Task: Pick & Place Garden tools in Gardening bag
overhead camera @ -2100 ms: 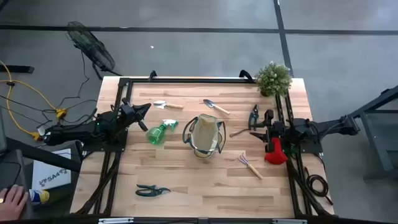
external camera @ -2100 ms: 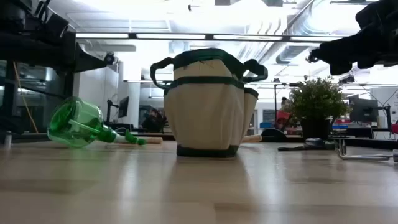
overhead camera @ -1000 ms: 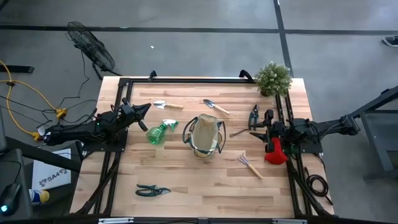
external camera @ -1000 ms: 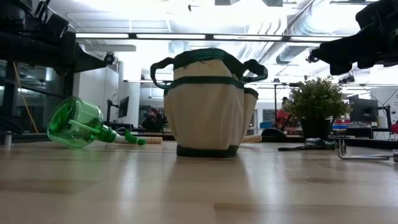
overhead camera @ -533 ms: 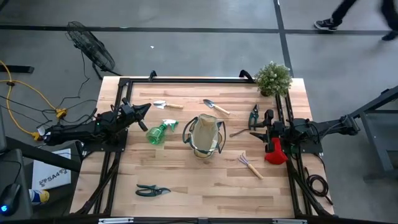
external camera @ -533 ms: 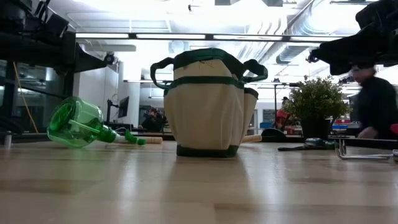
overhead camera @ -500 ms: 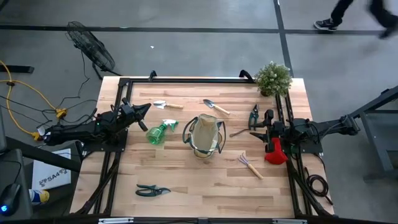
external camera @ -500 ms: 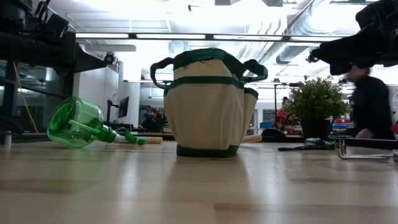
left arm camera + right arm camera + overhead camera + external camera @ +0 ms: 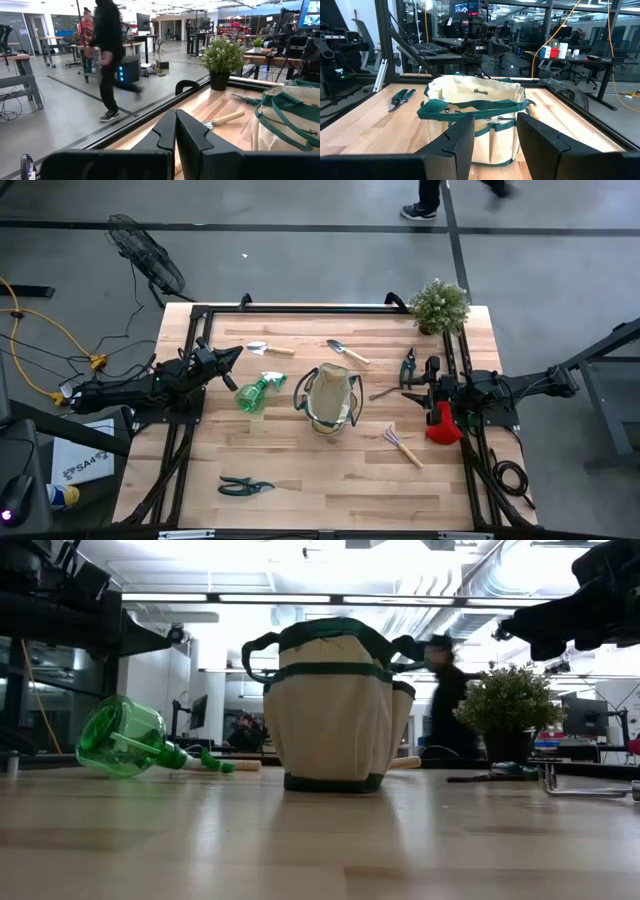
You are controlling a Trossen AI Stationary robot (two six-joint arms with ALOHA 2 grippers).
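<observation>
Nothing bagged yet, by the look of it. The gardening bag (image 9: 328, 400) stands upright at centre frame in the high view, mouth open; tools lie scattered around it.

Left gripper (image 9: 236, 354), left-centre, is clenched on nothing. Right gripper (image 9: 494, 131), right of centre, is spread with nothing between its fingers.

Judgement: the first pick should be a near tool, the spray bottle (image 9: 256, 392) for the left arm or the hand rake (image 9: 402, 445) for the right, gripped mid-body and lowered straight into the mouth, clear of the loop handles.

The bag interior is unreadable; the red glove (image 9: 441, 424) is partly covered by the right arm.
</observation>
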